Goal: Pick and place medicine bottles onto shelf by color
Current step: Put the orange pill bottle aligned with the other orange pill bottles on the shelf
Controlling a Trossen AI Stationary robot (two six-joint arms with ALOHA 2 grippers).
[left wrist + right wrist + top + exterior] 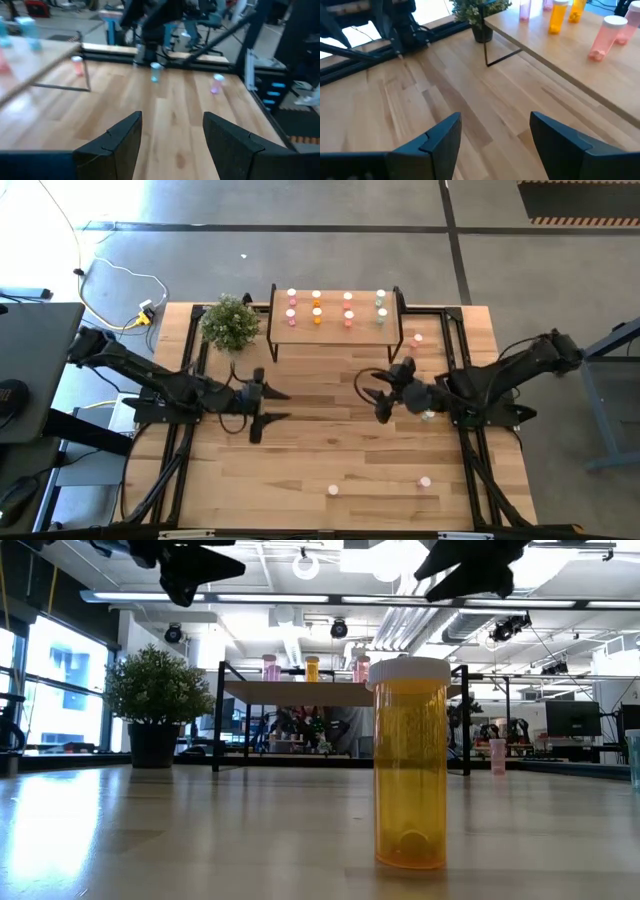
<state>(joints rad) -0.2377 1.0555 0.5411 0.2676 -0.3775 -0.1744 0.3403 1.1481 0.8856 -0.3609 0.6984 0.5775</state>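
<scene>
Both grippers apart, empty, potted plant beside shelf, bottles on it

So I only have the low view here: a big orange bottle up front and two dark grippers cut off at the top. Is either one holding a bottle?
Observer: No. The wrist views show the left gripper and the right gripper both open, with only bare wood between their fingers.
Operator: How full is the shelf?
Observer: From above, the shelf carries four columns of bottles: pink, orange, red-pink and pale green.
Operator: Is anything loose besides my orange bottle?
Observer: Yes, at least two. One pink bottle stands near the table edge farthest from the shelf, and a second pink bottle stands beside the shelf, on the right arm's side.
</scene>
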